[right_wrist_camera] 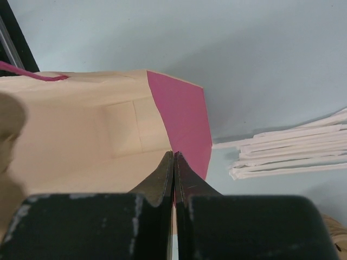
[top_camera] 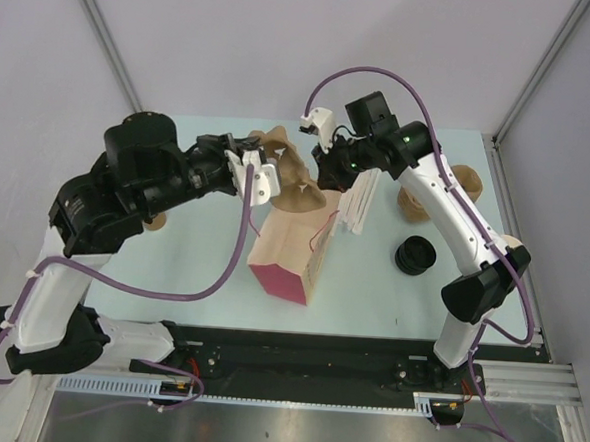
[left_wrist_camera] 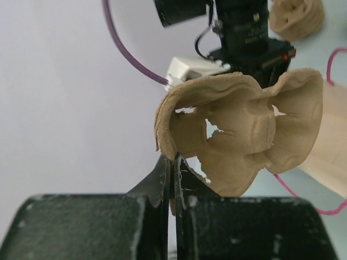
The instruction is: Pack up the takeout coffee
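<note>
Right gripper (right_wrist_camera: 173,158) clenched on pink bag (right_wrist_camera: 181,116) rim. Left gripper (left_wrist_camera: 172,162) clenched on pulp carrier (left_wrist_camera: 238,135) edge, 12 o'clock of bag. Takeout coffee: in neither grip, whereabouts cannot tell.

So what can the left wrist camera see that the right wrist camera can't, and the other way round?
Only the left wrist view: the pulp cup carrier's edge, pinched in the shut left gripper, with the right arm behind it. Only the right wrist view: the inside of the paper bag, whose rim the shut right gripper pinches, and wrapped straws on the table. Both: the carrier, the bag, its pink handle and the pale table.
</note>
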{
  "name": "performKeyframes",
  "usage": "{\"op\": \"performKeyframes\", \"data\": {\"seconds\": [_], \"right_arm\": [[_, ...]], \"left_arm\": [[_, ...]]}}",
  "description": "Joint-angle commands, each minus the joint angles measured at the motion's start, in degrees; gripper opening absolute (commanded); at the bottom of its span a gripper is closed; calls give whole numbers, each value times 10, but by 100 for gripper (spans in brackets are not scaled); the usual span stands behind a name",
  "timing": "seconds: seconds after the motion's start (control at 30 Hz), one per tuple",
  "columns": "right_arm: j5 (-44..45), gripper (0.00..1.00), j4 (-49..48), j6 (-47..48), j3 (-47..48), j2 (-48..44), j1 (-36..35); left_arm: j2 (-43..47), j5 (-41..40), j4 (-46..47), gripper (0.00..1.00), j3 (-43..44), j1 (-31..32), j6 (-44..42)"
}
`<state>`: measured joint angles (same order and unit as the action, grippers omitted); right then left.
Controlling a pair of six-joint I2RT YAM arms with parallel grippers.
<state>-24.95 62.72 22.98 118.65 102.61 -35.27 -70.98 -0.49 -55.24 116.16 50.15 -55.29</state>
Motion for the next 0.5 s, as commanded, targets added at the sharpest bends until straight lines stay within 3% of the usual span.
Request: {"op": "performKeyframes", "data": {"seconds": [0.0,0.47], "right_arm": [[-14,0,-4,15,23,-12,-12],[5,0,7,0,60,8,-31]], "left_arm": [[25,-43,13,0,-36,5,-38],[7,-86,-33,0,-86,96,-94]]}}
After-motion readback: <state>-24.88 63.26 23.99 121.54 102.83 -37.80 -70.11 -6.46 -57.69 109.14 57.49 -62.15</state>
